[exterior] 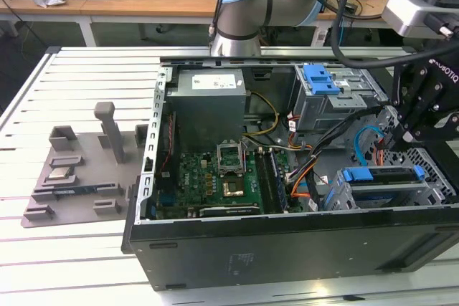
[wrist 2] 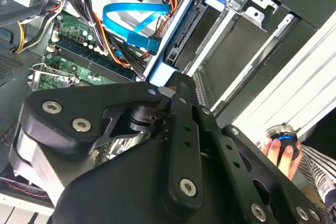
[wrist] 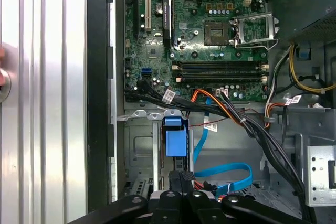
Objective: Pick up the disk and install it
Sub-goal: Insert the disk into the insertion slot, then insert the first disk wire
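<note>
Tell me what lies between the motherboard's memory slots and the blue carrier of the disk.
In the first wrist view, a bundle of black and orange cables crosses between the memory slots and the disk's blue carrier.

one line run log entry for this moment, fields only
pincer: over drive cage, at blue carrier | disk: seated in cage inside case | cables: blue ribbon beside pincer

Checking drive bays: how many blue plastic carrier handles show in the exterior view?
2: upper blue plastic handle on the grey metal bay; lower blue plastic handle on the grey drive cage. Others may be hidden.
</note>
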Controlling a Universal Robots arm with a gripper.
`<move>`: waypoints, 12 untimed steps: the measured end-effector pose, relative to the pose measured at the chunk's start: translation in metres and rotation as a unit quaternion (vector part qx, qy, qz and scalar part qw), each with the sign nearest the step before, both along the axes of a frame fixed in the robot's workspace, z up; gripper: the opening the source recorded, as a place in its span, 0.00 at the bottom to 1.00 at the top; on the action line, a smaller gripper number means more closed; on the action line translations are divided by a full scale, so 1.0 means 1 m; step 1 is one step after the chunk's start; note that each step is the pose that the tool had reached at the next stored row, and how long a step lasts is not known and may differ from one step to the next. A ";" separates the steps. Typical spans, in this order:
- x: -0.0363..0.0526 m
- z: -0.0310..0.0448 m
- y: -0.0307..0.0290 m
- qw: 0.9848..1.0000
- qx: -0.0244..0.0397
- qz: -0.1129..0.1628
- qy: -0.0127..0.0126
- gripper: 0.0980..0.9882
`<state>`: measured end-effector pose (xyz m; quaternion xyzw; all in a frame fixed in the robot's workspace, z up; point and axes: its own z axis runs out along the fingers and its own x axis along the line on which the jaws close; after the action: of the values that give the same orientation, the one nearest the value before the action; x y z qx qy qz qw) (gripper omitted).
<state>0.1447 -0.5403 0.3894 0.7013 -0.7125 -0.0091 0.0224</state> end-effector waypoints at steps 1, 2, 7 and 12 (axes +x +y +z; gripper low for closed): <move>0.0000 -0.0001 0.0000 1.000 0.000 0.000 0.000 0.01; 0.0000 -0.0002 0.0000 1.000 0.000 0.000 0.000 0.01; 0.0118 -0.0010 0.0078 1.000 -0.001 0.000 0.000 0.01; 0.0224 -0.0032 0.0279 1.000 -0.002 0.000 0.000 0.01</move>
<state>0.1671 -0.5125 0.3861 0.7015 -0.7122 -0.0078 0.0238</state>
